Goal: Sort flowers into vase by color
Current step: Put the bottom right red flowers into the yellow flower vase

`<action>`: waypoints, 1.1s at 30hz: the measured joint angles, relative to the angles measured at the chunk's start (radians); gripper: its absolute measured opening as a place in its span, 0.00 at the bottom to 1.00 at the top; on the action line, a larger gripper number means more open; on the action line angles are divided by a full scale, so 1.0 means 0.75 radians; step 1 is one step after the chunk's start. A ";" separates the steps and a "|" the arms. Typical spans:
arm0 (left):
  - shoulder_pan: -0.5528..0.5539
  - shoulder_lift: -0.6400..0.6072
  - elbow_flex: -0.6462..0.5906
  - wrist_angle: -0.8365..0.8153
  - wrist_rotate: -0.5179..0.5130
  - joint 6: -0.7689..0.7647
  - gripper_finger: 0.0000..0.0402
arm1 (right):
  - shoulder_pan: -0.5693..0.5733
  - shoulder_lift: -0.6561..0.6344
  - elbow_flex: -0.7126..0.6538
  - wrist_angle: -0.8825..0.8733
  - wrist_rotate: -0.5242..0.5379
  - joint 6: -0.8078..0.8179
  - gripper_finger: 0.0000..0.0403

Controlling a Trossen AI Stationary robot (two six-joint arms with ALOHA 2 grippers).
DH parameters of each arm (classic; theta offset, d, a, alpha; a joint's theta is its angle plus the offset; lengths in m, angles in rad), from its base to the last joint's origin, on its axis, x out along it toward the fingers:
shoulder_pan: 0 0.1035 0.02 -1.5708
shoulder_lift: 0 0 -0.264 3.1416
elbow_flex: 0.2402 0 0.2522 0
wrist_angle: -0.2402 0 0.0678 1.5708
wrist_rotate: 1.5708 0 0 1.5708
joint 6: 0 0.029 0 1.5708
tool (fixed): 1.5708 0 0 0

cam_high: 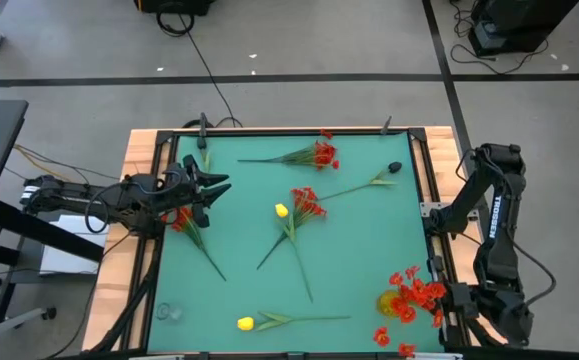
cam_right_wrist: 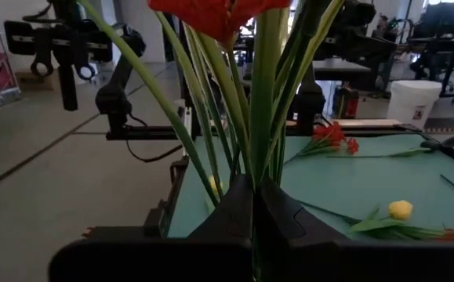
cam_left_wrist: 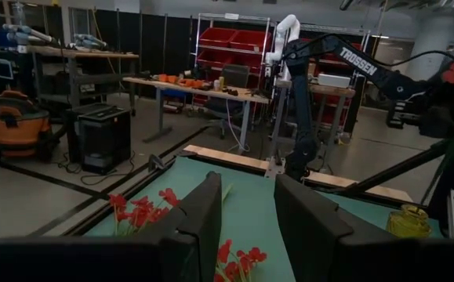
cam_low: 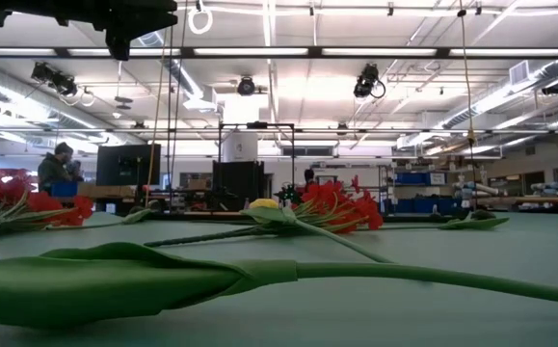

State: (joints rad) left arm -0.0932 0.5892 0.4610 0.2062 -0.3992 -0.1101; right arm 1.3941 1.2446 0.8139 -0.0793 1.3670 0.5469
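Left hand [cam_high: 212, 190] hangs over the table's [cam_high: 369, 240] left edge, fingers [cam_left_wrist: 203, 215] apart, nothing between them. A red flower [cam_high: 184, 222] lies just below and beside it, stalk running off toward the table middle. Further out from that hand: a red stem [cam_high: 307, 203] crossed with a yellow one [cam_high: 282, 211] mid-table, another red [cam_high: 321, 155] at the far edge, a yellow tulip [cam_high: 246, 323] along the near edge.

Right hand [cam_right_wrist: 252, 205] is parked at the near right corner, fingers closed on green stalks [cam_right_wrist: 258, 110]. Red bunch [cam_high: 414, 295] is in its grip, with a yellow vase [cam_high: 387, 301] below.
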 joint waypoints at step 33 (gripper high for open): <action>0.000 -0.001 -0.001 0.000 -0.001 0.000 0.31 | -0.095 -0.007 -0.001 -0.451 -0.566 1.204 0.37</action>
State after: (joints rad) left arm -0.0931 0.5888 0.4606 0.2062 -0.3996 -0.1101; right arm 1.3228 1.2394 0.8135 -0.4176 0.9421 1.4497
